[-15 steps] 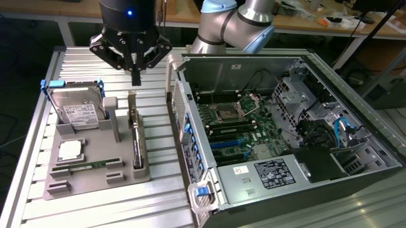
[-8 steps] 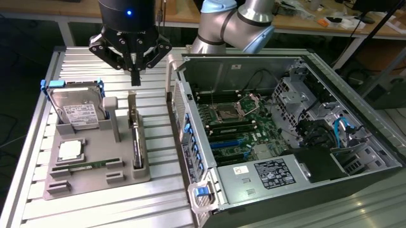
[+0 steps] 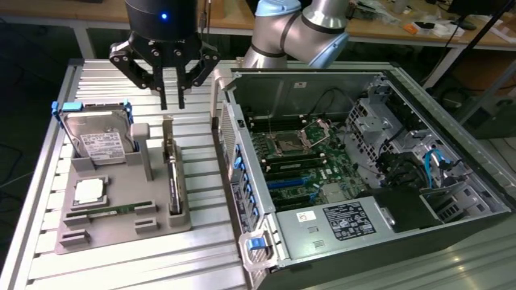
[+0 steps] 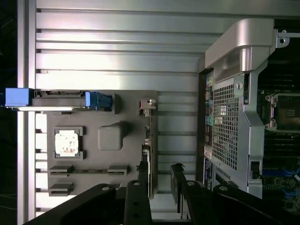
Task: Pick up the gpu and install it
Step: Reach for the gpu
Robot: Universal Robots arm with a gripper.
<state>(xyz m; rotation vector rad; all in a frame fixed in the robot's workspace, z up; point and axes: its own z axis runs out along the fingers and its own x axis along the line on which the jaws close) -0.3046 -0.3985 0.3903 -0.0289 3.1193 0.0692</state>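
The gpu (image 3: 173, 181) on edge in its tray (image 3: 121, 234), the gripper (image 3: 173, 104) above.
The gpu stands in the slot nearest the open computer case (image 3: 306, 90), which is on the exterior view's right. Over its far end the gripper's fingers are slightly apart, holding nothing.

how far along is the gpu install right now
Done: nothing yet. The gpu stands on edge in the grey holder, outside the computer case. In hand: nothing. The gripper hovers open above the card's far end, not touching it. Left: the whole pick and install, as the card is neither lifted nor seated in the case.
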